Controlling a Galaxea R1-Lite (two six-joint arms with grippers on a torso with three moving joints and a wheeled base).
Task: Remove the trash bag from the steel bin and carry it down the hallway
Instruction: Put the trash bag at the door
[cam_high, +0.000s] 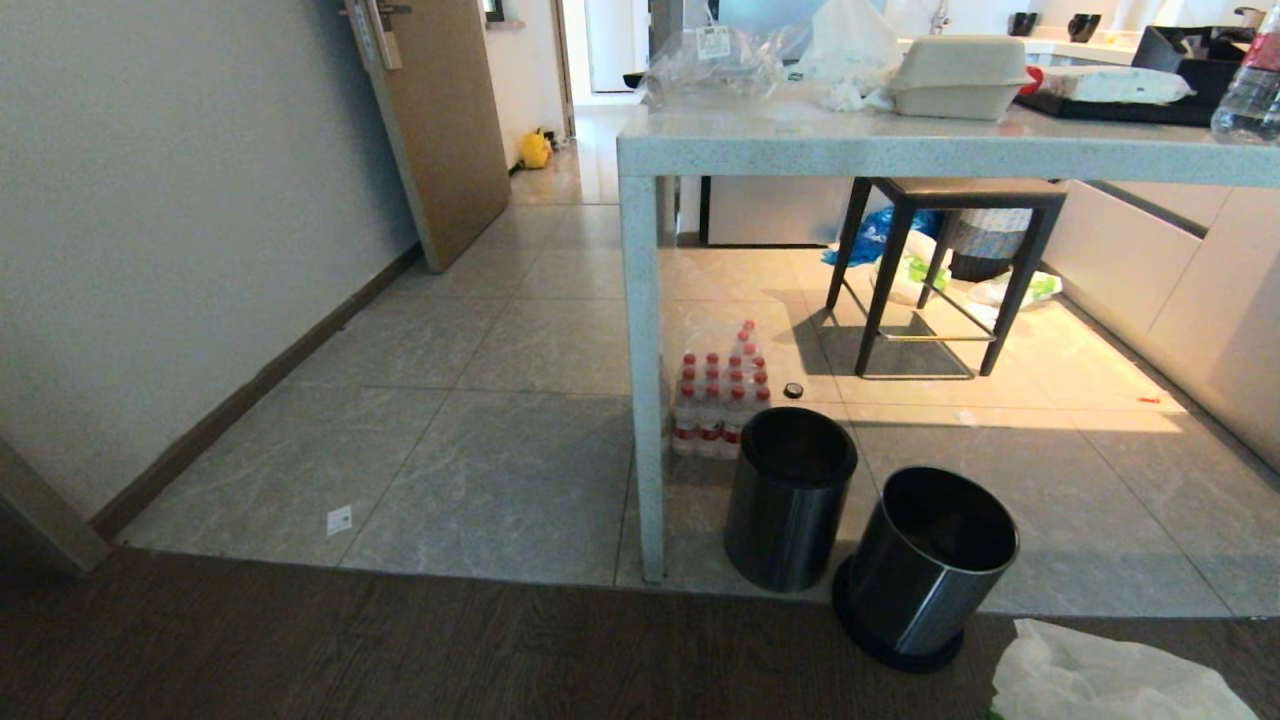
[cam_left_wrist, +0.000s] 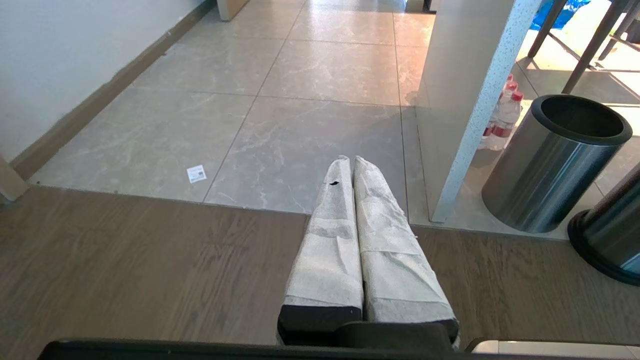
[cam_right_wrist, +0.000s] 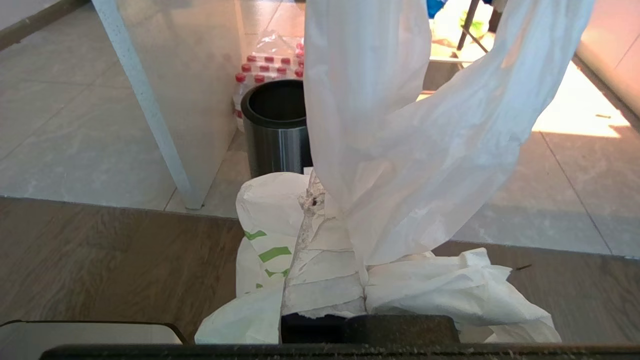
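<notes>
The trash bag (cam_right_wrist: 410, 150), thin white plastic with green print, hangs from my right gripper (cam_right_wrist: 320, 205), which is shut on it; its folds cover the right finger. A corner of the bag (cam_high: 1110, 680) shows at the bottom right of the head view. The steel bin (cam_high: 925, 565) with the black base stands tilted at the tile's edge, with no bag in it. A second steel bin (cam_high: 790, 495) stands upright beside the table leg. My left gripper (cam_left_wrist: 350, 162) is shut and holds nothing, low over the wood floor.
A stone-topped table (cam_high: 900, 150) with a thin leg (cam_high: 645, 400) stands over a pack of water bottles (cam_high: 720, 395). A stool (cam_high: 940, 270) and more bags lie behind. An open wooden door (cam_high: 440, 120) leads to a passage (cam_high: 585, 150).
</notes>
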